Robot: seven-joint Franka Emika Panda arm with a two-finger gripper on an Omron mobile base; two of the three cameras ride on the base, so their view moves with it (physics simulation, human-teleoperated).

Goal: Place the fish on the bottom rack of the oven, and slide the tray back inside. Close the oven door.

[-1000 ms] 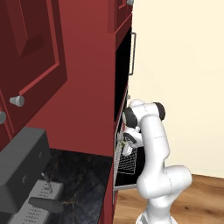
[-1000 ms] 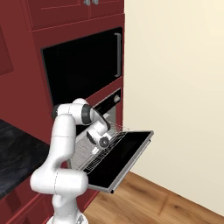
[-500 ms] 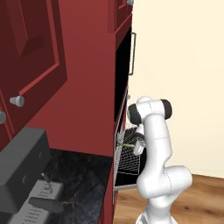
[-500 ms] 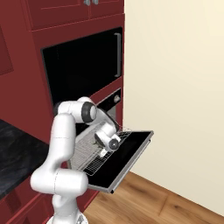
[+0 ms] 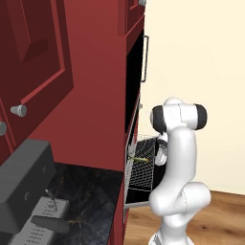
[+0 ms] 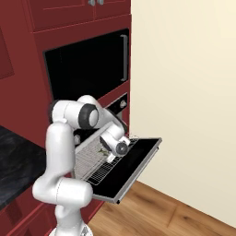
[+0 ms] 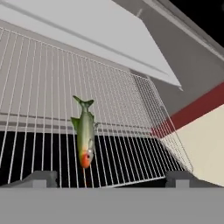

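Claw (image 7: 111, 178) open, fish (image 7: 85, 134) just beyond it on the rack (image 7: 131, 109); lift clear, then push the rack's front edge squarely.

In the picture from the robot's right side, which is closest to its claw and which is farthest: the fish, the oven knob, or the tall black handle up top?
From the claw, nearest first:
1. The fish, lying on the wire rack just beside it.
2. The oven knob, higher up on the black strip.
3. The tall black handle, highest, on the upper black door.
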